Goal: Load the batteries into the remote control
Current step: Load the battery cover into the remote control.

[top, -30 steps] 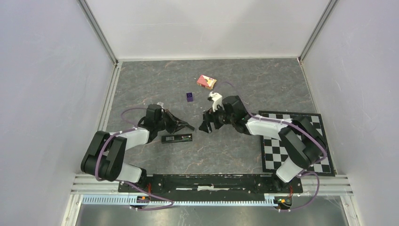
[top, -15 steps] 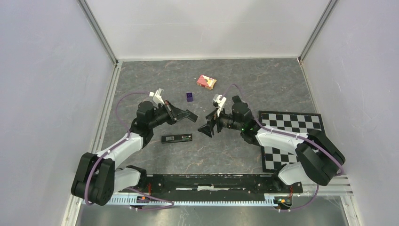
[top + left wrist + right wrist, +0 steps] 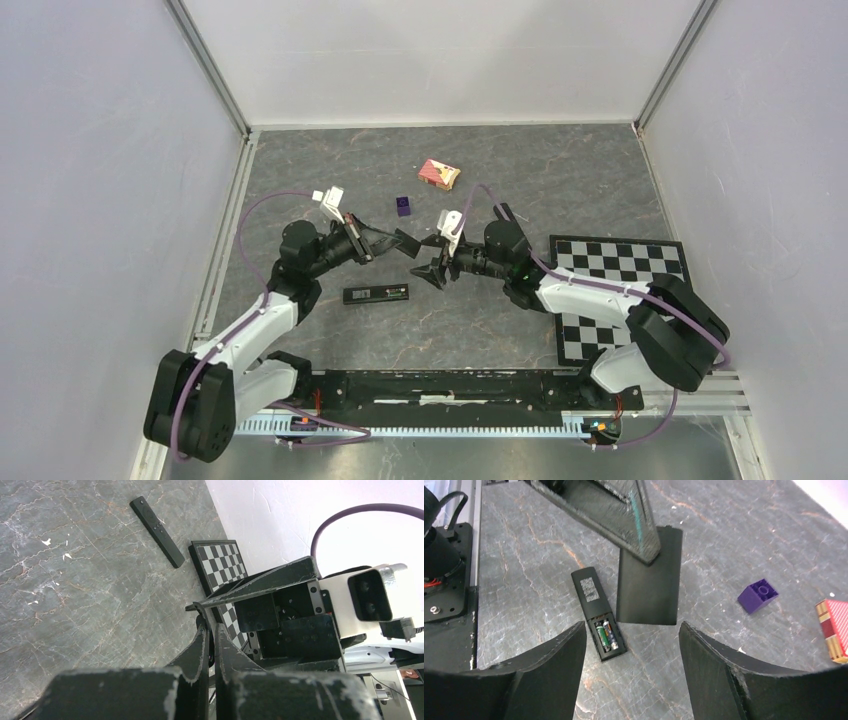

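The remote control [image 3: 375, 294] lies flat on the table, back side up. In the right wrist view the remote [image 3: 585, 605] has its end compartment open, with the green battery [image 3: 602, 636] and the blue battery [image 3: 610, 634] lying side by side inside. My left gripper [image 3: 408, 242] is shut on the thin black battery cover [image 3: 649, 580] and holds it in the air above the table. My right gripper [image 3: 430, 262] is open and empty, facing the cover, its jaws [image 3: 631, 632] wide apart. Another remote, buttons up, shows in the left wrist view [image 3: 157, 530].
A small purple cube [image 3: 403, 206] and a red-and-white box [image 3: 438, 174] lie behind the grippers; both show in the right wrist view, cube [image 3: 758, 595] and box [image 3: 835, 629]. A checkerboard mat [image 3: 625, 300] lies at the right.
My left gripper has risen from beside the remote with the cover. My right gripper has moved left toward it, so the two tips now nearly meet.
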